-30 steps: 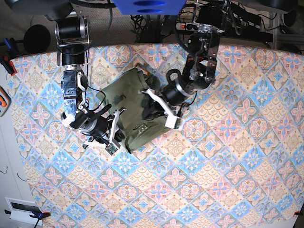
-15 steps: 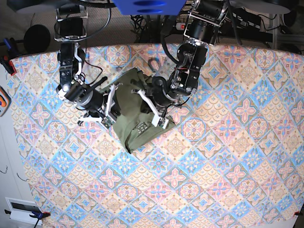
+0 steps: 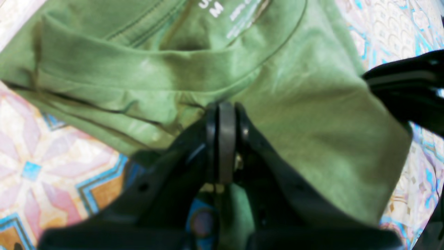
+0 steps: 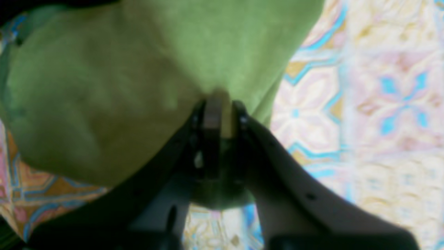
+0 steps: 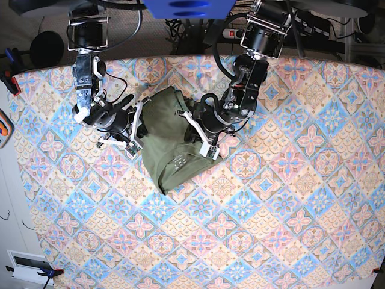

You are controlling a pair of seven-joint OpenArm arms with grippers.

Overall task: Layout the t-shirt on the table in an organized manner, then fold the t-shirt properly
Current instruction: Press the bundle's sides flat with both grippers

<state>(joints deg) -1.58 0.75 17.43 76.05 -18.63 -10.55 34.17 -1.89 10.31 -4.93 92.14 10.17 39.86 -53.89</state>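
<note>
On table (image 5: 289,198) | t-shirt (image 5: 167,141) bunched, neck toward camera; left gripper (image 3: 222,139), right gripper (image 4: 216,139) both shut, holding nothing

Left arm now lower over the table, the t-shirt (image 5: 171,141) about where it was.

Your t-shirt (image 5: 169,141) sits bunched on the table (image 5: 289,198), slightly left of centre, the right gripper (image 5: 137,129) at its left edge, the left gripper (image 5: 201,133) at its right.
</note>
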